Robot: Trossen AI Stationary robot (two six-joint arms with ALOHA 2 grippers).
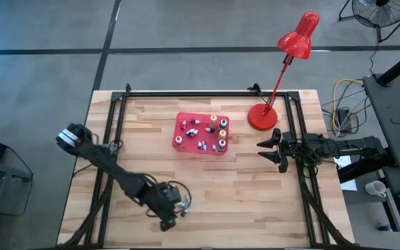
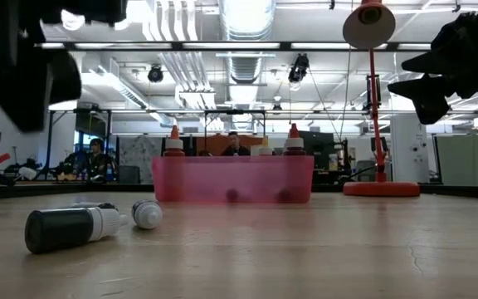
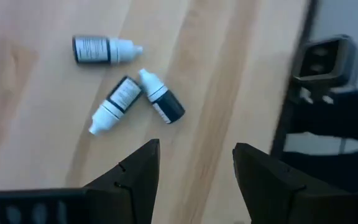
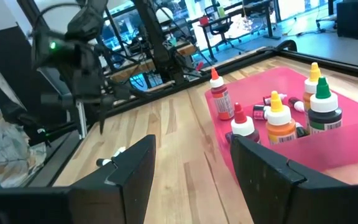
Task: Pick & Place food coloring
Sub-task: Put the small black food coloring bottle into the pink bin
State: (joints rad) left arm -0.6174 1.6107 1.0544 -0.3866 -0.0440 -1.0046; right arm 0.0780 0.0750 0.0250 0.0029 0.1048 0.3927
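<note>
Judging mostly done — many bottles [image 1: 212, 127] already in red tray [image 1: 183, 126], three vials [image 3: 124, 97] left at bench's [image 1: 242, 187] 7 o'clock under spread, empty left pincer [image 3: 194, 171]; right pincer [image 1: 274, 149] spread, idle at 3 o'clock.

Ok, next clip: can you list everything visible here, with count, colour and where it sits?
Red tray: one, shallow, mid-table, holding food coloring.
Bottles in the tray: upright ones with red, orange, yellow and green parts, plus small vials lying among them; exact count unclear.
Loose vials: three, dark-bodied with white tips, lying on the wood at the table's near-left, by the left arm.
Desk lamp: one, red, at the table's far right.
Table: one, light wood, black frame.
People: seated in the room behind, seen in the low view.
Left hand: open, above the loose vials.
Right hand: open, right of the tray, empty.
</note>
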